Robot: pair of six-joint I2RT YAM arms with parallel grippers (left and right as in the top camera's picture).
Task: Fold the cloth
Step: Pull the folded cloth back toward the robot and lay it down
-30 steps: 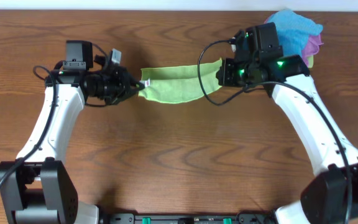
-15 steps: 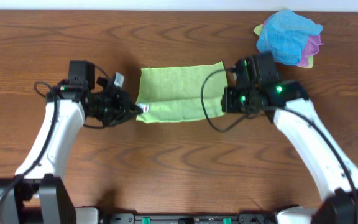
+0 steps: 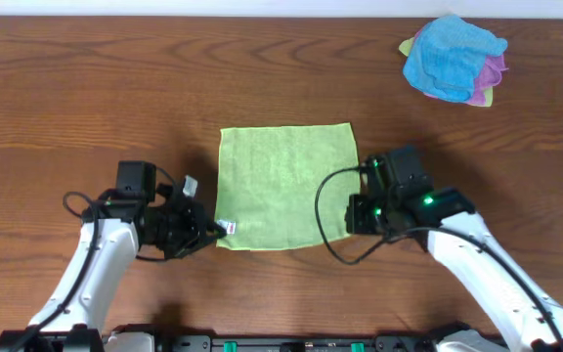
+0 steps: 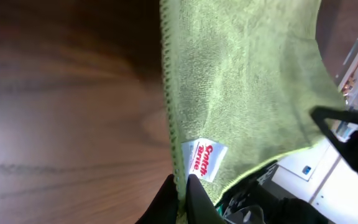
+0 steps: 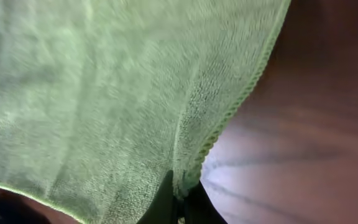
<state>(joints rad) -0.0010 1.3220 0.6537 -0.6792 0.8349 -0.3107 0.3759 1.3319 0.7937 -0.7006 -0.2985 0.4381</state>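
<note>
The lime-green cloth (image 3: 283,184) lies spread as a near square in the middle of the table, its small white tag (image 3: 231,227) at the near left corner. My left gripper (image 3: 213,230) is shut on that near left corner; in the left wrist view (image 4: 182,190) the black fingers pinch the stitched edge just below the tag (image 4: 204,158). My right gripper (image 3: 352,213) is shut on the cloth's near right edge; in the right wrist view (image 5: 180,198) the fingers pinch the hem of the cloth (image 5: 117,93).
A bright blue cloth (image 3: 452,55) lies heaped on a purple cloth (image 3: 495,70) at the far right corner of the wooden table (image 3: 86,88). Cables loop beside both wrists.
Both grippers pulled the near edge of the cloth toward the front of the table. The cloth went from a narrow folded strip to a spread square.
</note>
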